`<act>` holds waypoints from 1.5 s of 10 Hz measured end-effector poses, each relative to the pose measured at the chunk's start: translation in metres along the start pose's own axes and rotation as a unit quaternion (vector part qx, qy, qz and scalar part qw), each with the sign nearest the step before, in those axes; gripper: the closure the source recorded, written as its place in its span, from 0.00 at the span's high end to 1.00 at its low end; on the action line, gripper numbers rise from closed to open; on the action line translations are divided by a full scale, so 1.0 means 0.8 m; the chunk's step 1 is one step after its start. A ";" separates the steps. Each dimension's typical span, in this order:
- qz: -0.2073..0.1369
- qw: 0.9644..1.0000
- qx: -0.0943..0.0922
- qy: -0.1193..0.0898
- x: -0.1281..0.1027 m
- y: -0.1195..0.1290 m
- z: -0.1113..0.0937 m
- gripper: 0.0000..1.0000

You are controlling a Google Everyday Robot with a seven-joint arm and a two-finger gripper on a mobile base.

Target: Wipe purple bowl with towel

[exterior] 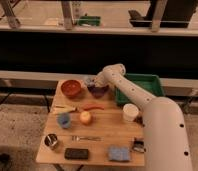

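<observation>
No text, label, brand or number can be read here, neither on the desk nor on the things standing on it. The pincer is closed, at the far side of the desk, just by the purple bowl.

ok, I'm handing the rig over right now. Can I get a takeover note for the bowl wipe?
End effector: shut, at the left rim of the purple bowl near the back of the table. The towel is bunched at its tip, apparently gripped.
Purple bowl: upright, between the orange-red bowl and the green tray.
Done: towel is in the grip and at the bowl.
Left: I can't tell if the inside is wiped yet. Run the wipe, then release the towel.
</observation>
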 end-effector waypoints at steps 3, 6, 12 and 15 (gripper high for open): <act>0.000 1.000 0.000 0.000 -0.001 0.000 0.000 0.03; 0.003 1.000 -0.006 0.001 -0.002 0.012 -0.008 0.03; 0.015 1.000 -0.025 0.007 -0.004 0.108 -0.086 0.03; 0.008 1.000 -0.020 0.018 -0.001 0.110 -0.096 0.03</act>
